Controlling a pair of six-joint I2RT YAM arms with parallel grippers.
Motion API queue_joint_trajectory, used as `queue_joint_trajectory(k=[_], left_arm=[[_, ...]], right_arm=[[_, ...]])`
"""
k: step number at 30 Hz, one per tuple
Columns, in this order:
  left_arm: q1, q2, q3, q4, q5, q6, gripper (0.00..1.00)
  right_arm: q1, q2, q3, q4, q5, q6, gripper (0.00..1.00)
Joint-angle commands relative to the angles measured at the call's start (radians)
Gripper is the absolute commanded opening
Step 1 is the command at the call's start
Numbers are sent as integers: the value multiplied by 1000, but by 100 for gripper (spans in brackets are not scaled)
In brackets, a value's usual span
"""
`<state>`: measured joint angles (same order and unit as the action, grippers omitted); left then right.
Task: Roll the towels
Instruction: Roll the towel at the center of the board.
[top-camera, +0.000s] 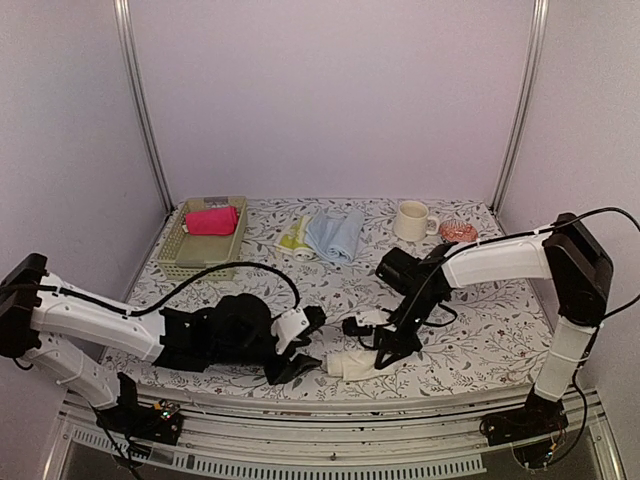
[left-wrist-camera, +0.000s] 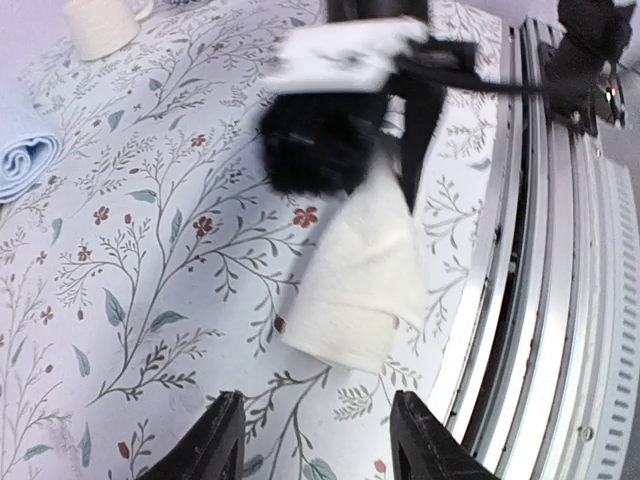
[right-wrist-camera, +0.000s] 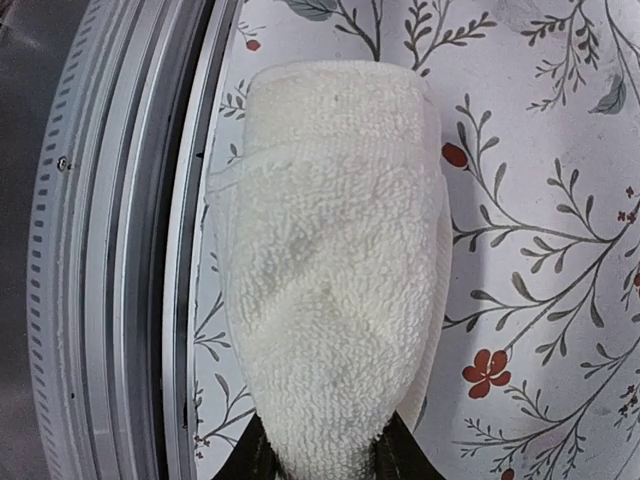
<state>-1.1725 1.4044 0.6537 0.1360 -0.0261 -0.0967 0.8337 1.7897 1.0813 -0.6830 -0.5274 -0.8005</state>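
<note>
Our right hand (right-wrist-camera: 325, 455) is clenched on one end of the rolled cream-white towel (top-camera: 352, 364), which lies well apart from the basket (top-camera: 170, 262), at the near edge of the bench (top-camera: 480, 340). Our left hand (left-wrist-camera: 315, 440) is released, gaping beside that towel. The pink towel (top-camera: 211, 221) sits inside the basket, with the yellow-green towel (top-camera: 293, 236) and the blue towel (top-camera: 335, 235) just right of the basket.
</note>
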Motion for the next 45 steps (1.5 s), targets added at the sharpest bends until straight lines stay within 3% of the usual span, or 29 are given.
queue_joint_trajectory(k=[1,8,16,26,31,38,45], left_arm=[[-154,-8,-38,48,-320,111,50],[-301,202,119,44,-503,352,55],[-297,436,242,124,-546,557,56],[-279,613,325,162,-577,658,49],[-272,677,362,179,-613,689,41],[-239,704,398,185,-647,686,20],[-212,616,374,181,-654,692,3]], right_arm=[[-80,158,162,-251,-203,23,13],[-120,331,299,-382,-310,19,13],[-121,344,324,-379,-339,33,14],[-140,379,336,-408,-410,22,15],[-156,407,361,-446,-472,-8,16],[-157,373,364,-458,-486,-20,18],[-174,210,360,-505,-445,-26,44]])
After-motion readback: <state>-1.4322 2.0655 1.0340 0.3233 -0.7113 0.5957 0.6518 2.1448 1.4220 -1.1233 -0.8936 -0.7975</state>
